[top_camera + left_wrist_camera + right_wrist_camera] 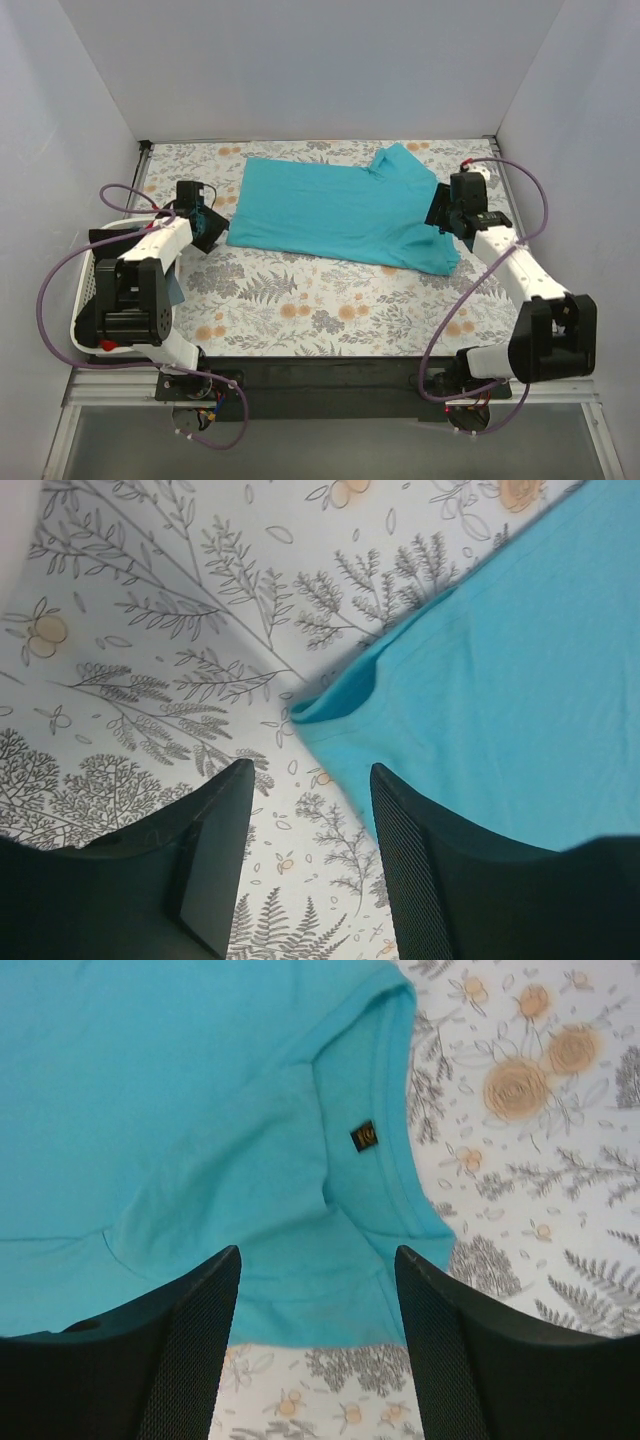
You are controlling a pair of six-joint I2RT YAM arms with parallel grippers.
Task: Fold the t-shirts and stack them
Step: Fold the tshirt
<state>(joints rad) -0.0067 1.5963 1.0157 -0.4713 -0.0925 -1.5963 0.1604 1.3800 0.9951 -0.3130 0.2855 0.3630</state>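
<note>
Shirt position: turquoise t-shirt [340, 215] spread fairly flat on the far half of the floral table [300, 300], between the two grippers; collar end toward the right arm, opposite end toward the left.
Risk, left side: missed pinch likely, since only the shirt corner [335, 702] lies ahead of the jaws; closing slightly off would catch bare table or nothing.
Risk, right side: cloth looks doubled near the collar [397, 1110]; a shallow grab would probably take the top layer only and skew the fold.
Risk, both sides: uneven lift between the arms would drag and bunch the cloth.
Left gripper [205, 228]: jaws wide apart, nothing held; one finger over bare table, the other over turquoise cloth; contact not resolvable.
Right gripper [450, 210]: jaws wide apart, nothing held; poised over the shirt edge near the neck label [365, 1137]; contact not resolvable.
Step (judgement): pre-grasp for a fold; stacking not begun.
</note>
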